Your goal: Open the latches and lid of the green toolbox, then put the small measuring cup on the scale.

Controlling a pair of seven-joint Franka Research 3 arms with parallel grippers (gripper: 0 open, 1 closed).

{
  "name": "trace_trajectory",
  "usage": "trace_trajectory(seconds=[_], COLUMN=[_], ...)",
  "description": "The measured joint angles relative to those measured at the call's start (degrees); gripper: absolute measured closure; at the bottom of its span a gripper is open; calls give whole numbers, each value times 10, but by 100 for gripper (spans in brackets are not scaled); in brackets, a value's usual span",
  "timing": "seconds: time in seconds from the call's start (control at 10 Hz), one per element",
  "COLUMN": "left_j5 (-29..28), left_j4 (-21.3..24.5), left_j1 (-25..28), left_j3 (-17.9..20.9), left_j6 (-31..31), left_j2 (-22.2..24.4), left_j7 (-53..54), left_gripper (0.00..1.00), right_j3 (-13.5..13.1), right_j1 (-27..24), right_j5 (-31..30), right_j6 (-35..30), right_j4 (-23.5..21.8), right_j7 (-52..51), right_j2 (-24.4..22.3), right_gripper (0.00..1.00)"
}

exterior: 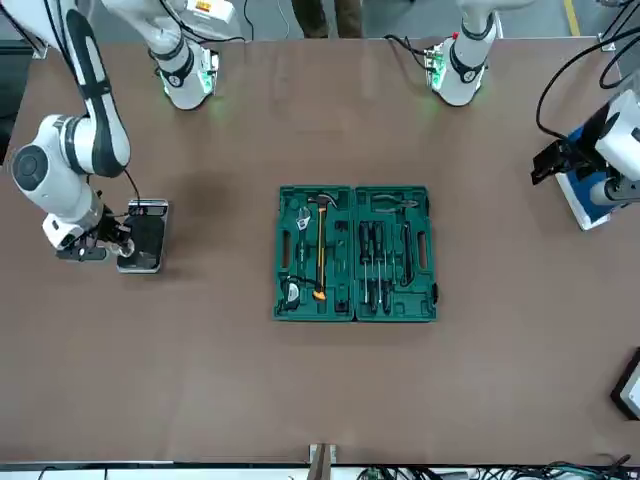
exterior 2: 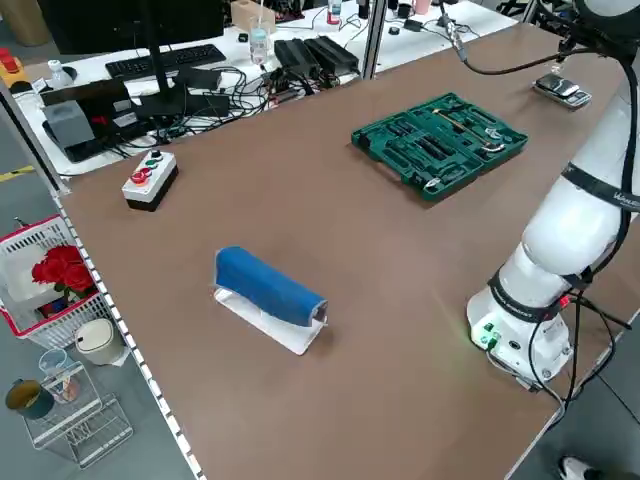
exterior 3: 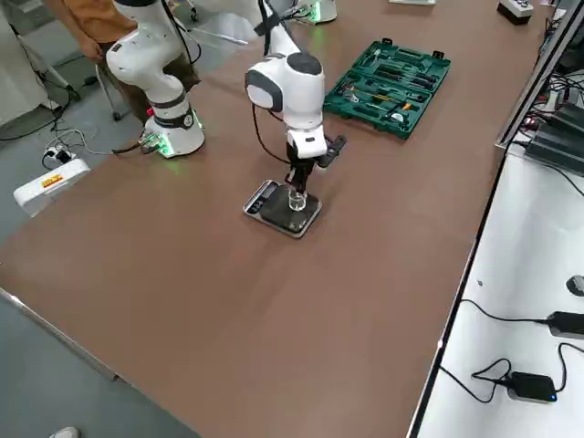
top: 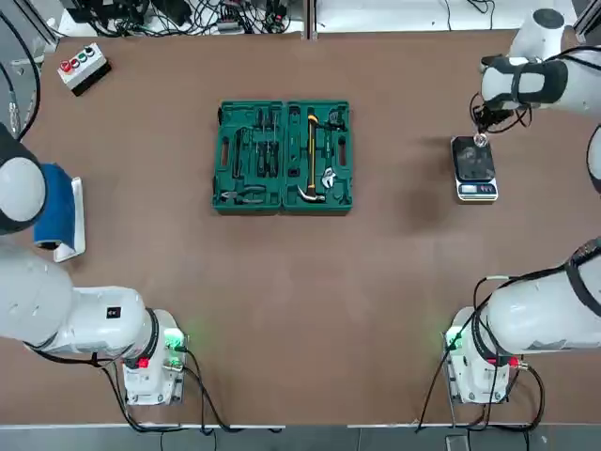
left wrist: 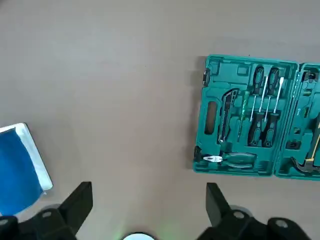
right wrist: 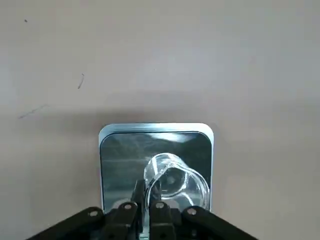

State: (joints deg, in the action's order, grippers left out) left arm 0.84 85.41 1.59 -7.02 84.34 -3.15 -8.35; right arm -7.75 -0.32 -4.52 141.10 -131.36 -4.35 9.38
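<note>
Clear plastic, the cup (right wrist: 176,184) is in the right gripper (right wrist: 147,192), its wall nipped between the two fingers, which are closed right down on it. Below it is the scale (top: 474,162), out toward the robot's right side of the table. The cup sits over the dark plate (exterior 3: 281,208), mouth showing to the wrist camera; whether its base already bears on the plate, I cannot tell.

The toolbox (top: 220,191) lies opened out flat, tools in their slots, so setting the cup down looks like the step in hand, and very nearly the last.

Best to go straight down and slowly — a thin wall tips easily if the base meets the plate at a slant. Bring the base well inside the silver rim (right wrist: 106,131), level, and let the plate take the weight before the fingers part. Open them gently and evenly, only enough to free the wall, then lift straight up; a sideways drag could topple the cup or shift the scale.

The left gripper (left wrist: 149,190) has its fingers wide apart with nothing between them, idle near the blue roll (exterior 2: 268,287) — best left there.
</note>
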Motion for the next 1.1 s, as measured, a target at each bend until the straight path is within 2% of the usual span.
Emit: trace_trajectory(seconds=[0.7,0.8,1.0,1.1], left_j5=[0,0,0,0], left_j4=[-2,-2,-2,-2], left_j1=[0,0,0,1], left_j3=[0,0,0,0], left_j6=[2,17,41,42], left_j2=[0,0,0,0], left_j7=[1,1,1,1], left_gripper=[0,0,0,0], right_j3=[0,0,0,0], right_j1=[0,0,0,0], right_j5=[0,0,0,0], right_j6=[8,8,8,8], right_j4=[-9,-10,-11,-11], right_j7=[0,0,0,0], right_j2=[18,18,18,18], right_gripper=[91,81,78,71])
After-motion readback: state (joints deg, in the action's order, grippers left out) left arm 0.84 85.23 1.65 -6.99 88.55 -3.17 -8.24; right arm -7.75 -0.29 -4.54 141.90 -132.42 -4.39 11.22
